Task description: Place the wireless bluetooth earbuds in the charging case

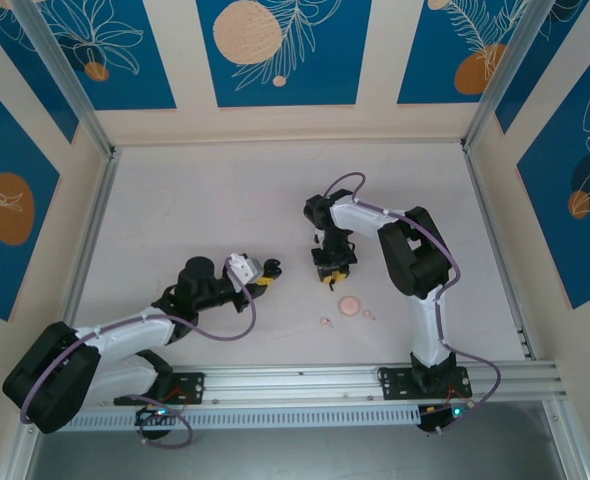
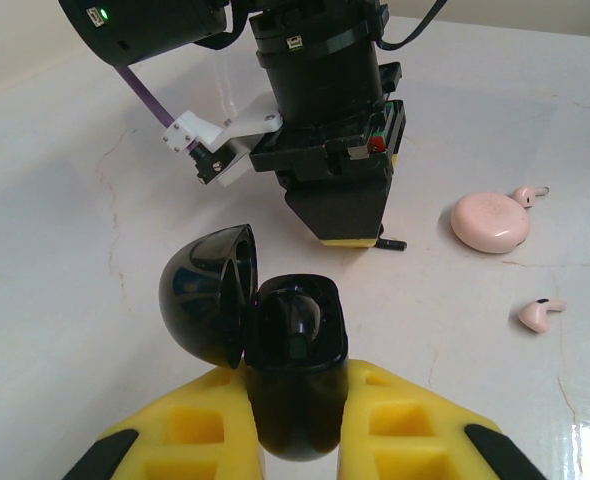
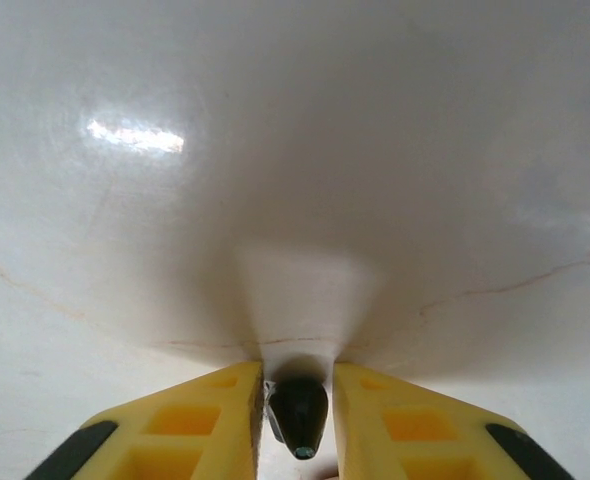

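1. Holding the black charging case [image 2: 293,380] in my left gripper [image 2: 295,410]: the yellow fingers [image 2: 400,425] are clamped on either side of the case body. Its lid [image 2: 207,295] stands hinged open to the left.
2. My right gripper [image 3: 297,390] has its fingers [image 3: 400,420] partly open around a black earbud [image 3: 298,412], which sits between the tips just above the pale tabletop [image 3: 295,150]. In the left wrist view this gripper hangs tips-down just beyond the open case.
3. A closed pink case [image 2: 490,222] lies flat on the tabletop, to the right of my right gripper in the left wrist view. One pink earbud [image 2: 528,193] lies just beside its far edge. A second pink earbud [image 2: 541,314] lies nearer the camera, apart from the case.
4. From the top external view, both grippers face each other near the middle of the tabletop. The pink items lie between them and the right arm's base.
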Controlling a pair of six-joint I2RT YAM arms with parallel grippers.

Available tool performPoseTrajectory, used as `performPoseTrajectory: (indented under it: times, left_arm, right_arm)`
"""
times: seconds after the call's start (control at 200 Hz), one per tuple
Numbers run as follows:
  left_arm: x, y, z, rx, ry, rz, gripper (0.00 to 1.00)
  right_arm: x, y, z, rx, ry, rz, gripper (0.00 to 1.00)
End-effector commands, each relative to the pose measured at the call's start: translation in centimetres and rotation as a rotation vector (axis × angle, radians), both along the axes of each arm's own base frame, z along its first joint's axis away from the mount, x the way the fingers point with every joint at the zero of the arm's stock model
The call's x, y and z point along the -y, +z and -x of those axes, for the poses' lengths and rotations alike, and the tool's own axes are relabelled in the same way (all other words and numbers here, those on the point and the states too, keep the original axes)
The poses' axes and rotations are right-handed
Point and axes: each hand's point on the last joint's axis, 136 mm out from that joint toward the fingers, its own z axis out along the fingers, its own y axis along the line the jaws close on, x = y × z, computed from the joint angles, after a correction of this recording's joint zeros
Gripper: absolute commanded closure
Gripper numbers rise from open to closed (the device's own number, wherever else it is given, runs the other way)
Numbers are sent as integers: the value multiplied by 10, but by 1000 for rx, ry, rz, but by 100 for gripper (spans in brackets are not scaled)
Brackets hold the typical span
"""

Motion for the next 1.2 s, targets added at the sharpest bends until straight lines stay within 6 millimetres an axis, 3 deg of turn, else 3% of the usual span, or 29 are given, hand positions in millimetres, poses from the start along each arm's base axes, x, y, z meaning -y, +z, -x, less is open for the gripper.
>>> performPoseTrajectory:
  times: [0.0, 0.615, 1.195]
  left_arm:
    - [3, 9, 2, 29, -11, 6, 92]
    - [3, 4, 0, 20, -9, 2, 92]
    - [39, -18, -7, -59, -71, 86, 93]
  right_arm:
    - [0, 1, 21, -63, 1, 22, 72]
    - [2, 6, 21, -21, -15, 25, 80]
    - [-13, 37, -13, 241, -318, -309, 82]
